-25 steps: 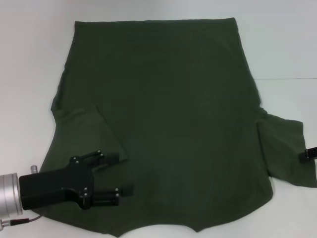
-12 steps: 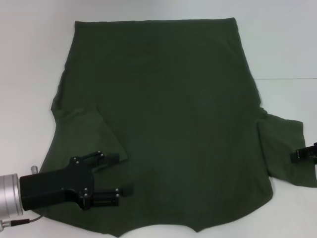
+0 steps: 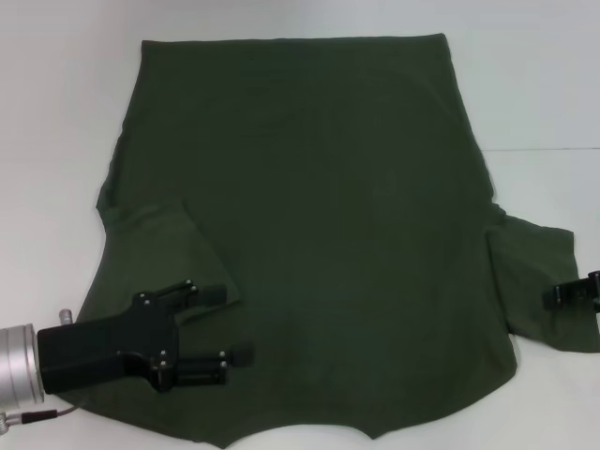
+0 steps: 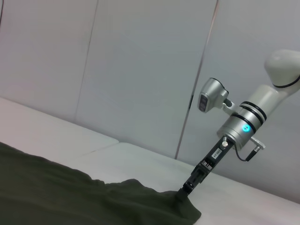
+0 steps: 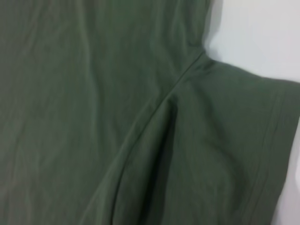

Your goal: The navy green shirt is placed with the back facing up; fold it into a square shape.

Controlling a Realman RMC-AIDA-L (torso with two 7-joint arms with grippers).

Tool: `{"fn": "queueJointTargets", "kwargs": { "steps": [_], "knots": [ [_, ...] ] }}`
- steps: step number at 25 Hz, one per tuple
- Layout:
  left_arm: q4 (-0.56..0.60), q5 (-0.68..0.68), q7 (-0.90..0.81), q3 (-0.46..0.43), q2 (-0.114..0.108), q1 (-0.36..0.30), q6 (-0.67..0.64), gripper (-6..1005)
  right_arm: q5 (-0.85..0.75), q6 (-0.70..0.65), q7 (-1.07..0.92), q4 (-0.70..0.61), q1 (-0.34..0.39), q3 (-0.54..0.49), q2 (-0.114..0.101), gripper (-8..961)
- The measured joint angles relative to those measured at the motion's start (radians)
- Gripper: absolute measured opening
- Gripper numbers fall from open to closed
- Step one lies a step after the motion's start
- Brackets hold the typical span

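Observation:
The navy green shirt lies flat on the white table, plain back up, with the neckline at the near edge and the hem far away. Its left sleeve is folded inward onto the body. My left gripper stands open high over the near-left shoulder area, with only the flat fabric beneath its fingers. My right gripper reaches in over the outspread right sleeve. The left wrist view shows its tip down at the sleeve's fabric. The right wrist view is filled by the sleeve and its armhole seam.
Bare white table surrounds the shirt on the left, far and right sides. A table seam runs along the right. Grey wall panels stand behind the table in the left wrist view.
My right gripper has slid leftward, farther in over the right sleeve. The left gripper has stayed almost where it was, still open.

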State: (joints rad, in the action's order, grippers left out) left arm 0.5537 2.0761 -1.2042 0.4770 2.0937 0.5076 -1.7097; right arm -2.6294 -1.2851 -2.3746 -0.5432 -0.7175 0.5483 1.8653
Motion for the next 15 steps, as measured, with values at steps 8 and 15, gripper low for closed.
{"fn": "queueJointTargets", "kwargs": {
  "steps": [8,15],
  "knots": [
    [0.000,-0.001,0.000,0.000,-0.002,0.002,-0.002,948,0.014,-0.010,-0.003,0.019,0.004,-0.008,-0.003,750],
    [0.000,-0.001,-0.001,0.000,-0.003,0.003,-0.001,947,0.014,-0.004,-0.002,0.037,-0.002,-0.006,-0.003,661]
  ]
}}
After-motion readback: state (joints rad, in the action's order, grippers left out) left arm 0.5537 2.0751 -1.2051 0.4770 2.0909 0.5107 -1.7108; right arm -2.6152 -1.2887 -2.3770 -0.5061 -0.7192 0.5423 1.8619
